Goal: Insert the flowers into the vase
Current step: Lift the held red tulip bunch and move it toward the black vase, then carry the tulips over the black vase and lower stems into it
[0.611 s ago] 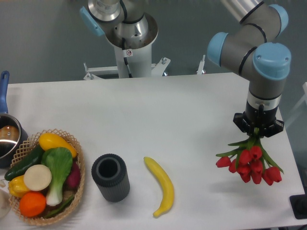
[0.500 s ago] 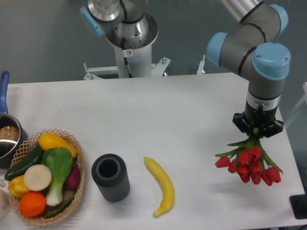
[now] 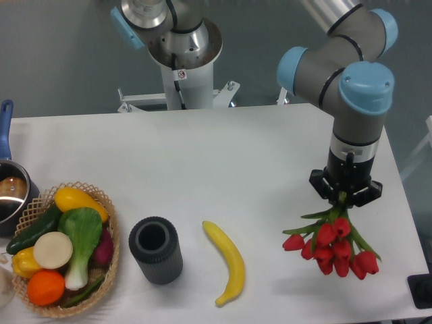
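My gripper (image 3: 345,196) is shut on the stems of the flowers (image 3: 331,246), a bunch of red tulips with green stems that hangs below it, blooms down, over the right part of the white table. The vase (image 3: 156,250), a short dark grey ribbed cylinder, stands upright and empty near the table's front, left of the middle. The flowers are far to the right of the vase, with a banana between them.
A yellow banana (image 3: 227,262) lies just right of the vase. A wicker basket (image 3: 112,237) of vegetables and fruit stands at the front left. A metal pot (image 3: 13,192) with a blue handle is at the left edge. A black object (image 3: 422,291) sits at the front right corner.
My gripper has moved left and slightly toward the front with the flowers held in it. The vase, banana and basket have not moved.
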{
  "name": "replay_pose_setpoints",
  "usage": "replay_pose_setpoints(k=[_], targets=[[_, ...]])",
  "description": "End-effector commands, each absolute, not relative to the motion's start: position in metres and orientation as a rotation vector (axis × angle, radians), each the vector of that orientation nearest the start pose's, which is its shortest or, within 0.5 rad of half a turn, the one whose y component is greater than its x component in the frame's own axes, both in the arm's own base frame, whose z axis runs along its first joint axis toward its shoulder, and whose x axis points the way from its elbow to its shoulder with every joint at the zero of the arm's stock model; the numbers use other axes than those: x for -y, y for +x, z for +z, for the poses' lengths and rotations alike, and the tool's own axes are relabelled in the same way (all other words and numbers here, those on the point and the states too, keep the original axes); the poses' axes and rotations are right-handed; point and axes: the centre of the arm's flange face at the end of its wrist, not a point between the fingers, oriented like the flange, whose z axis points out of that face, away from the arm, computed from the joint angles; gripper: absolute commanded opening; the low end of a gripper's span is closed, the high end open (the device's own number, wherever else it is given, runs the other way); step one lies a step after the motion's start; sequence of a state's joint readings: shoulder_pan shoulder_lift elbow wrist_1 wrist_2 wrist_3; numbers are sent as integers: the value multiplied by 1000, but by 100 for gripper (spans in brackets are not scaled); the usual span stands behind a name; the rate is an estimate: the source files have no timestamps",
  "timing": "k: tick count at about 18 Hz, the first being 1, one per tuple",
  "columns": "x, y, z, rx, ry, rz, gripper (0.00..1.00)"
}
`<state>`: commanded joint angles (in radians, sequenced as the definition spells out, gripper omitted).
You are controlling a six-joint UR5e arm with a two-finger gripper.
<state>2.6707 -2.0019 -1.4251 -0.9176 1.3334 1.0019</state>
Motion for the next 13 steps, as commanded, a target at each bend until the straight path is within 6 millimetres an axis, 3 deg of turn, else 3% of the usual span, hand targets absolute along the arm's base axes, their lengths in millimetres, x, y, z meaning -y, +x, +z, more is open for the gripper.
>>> replay_pose_setpoints(k=[4,7,10,13], targets=[[-474,-521,402,122,-2569,172,0],[-482,-506,431,107,-2428,71,0],[-489,-492,461,121,-2165,-199,0],[-489,-485,478,87,-2083,-232,1]])
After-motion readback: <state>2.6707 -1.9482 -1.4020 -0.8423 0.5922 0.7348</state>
